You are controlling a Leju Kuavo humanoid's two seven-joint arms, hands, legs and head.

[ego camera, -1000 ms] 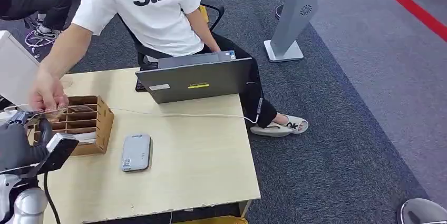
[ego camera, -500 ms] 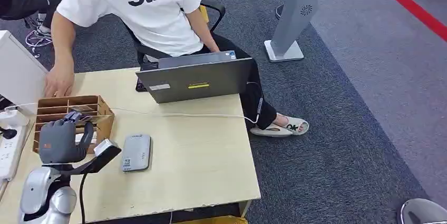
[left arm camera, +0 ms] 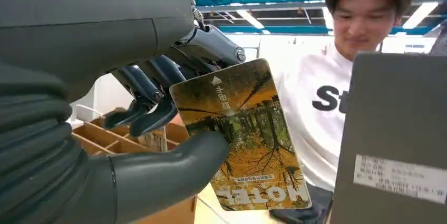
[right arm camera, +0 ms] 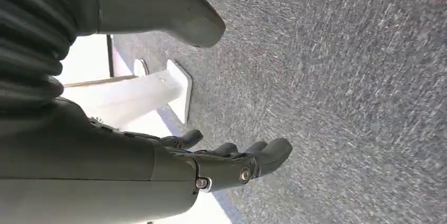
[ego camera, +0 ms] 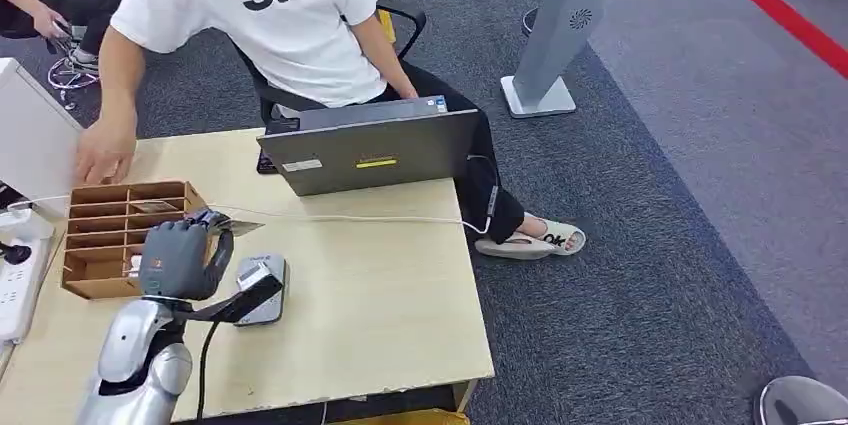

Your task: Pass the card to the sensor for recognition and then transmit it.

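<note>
My left hand (ego camera: 178, 257) hovers over the wooden table, between the cardboard card box (ego camera: 100, 245) and the grey card reader (ego camera: 266, 290). It pinches a hotel card (left arm camera: 243, 139) with an autumn-tree picture between thumb and fingers; in the head view the card (ego camera: 232, 224) sticks out flat from the fingertips, just beyond the reader's far end. My right hand (right arm camera: 232, 166) hangs over the grey carpet with its fingers apart and nothing in it.
A person in a white T-shirt (ego camera: 280, 15) sits behind a grey laptop (ego camera: 375, 150), one hand (ego camera: 100, 155) resting on the table near the box. A white cable (ego camera: 340, 217) crosses the table. A power strip (ego camera: 15, 275) lies at the left edge.
My left hand has travelled right from the card box toward the reader, carrying the card. The person's hand has drawn back from the box to the table's far edge.
</note>
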